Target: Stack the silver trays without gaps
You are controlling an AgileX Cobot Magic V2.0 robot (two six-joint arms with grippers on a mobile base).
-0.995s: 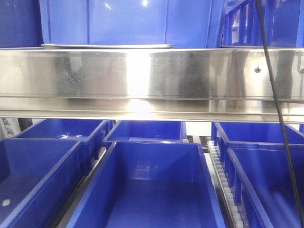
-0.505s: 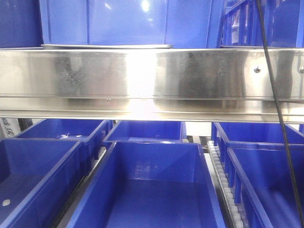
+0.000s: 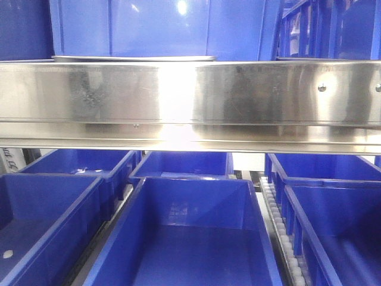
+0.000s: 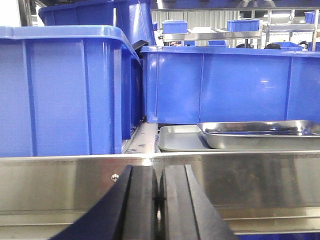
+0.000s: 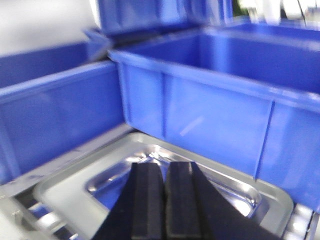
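In the left wrist view, a deeper silver tray [image 4: 260, 135] rests partly on a flatter silver tray [image 4: 177, 140] on the upper shelf, right of centre, offset from each other. My left gripper [image 4: 159, 170] is shut and empty, below and in front of them, against the steel shelf rail [image 4: 75, 185]. In the right wrist view, my right gripper [image 5: 164, 166] is shut with nothing in it, hanging just above a silver tray [image 5: 70, 187] with a wide flat rim. The front view shows only a thin tray edge [image 3: 134, 58] above the rail; neither gripper shows there.
Blue plastic bins [image 4: 60, 90] [image 4: 225, 82] stand close behind and left of the trays. A blue bin [image 5: 210, 105] walls the right tray's far side. The long steel shelf rail [image 3: 190, 101] spans the front view, with open blue bins [image 3: 190, 238] on the lower level.
The black cable that hung down the right side of the front view is gone from it. The dark reflection on the rail has shifted slightly.
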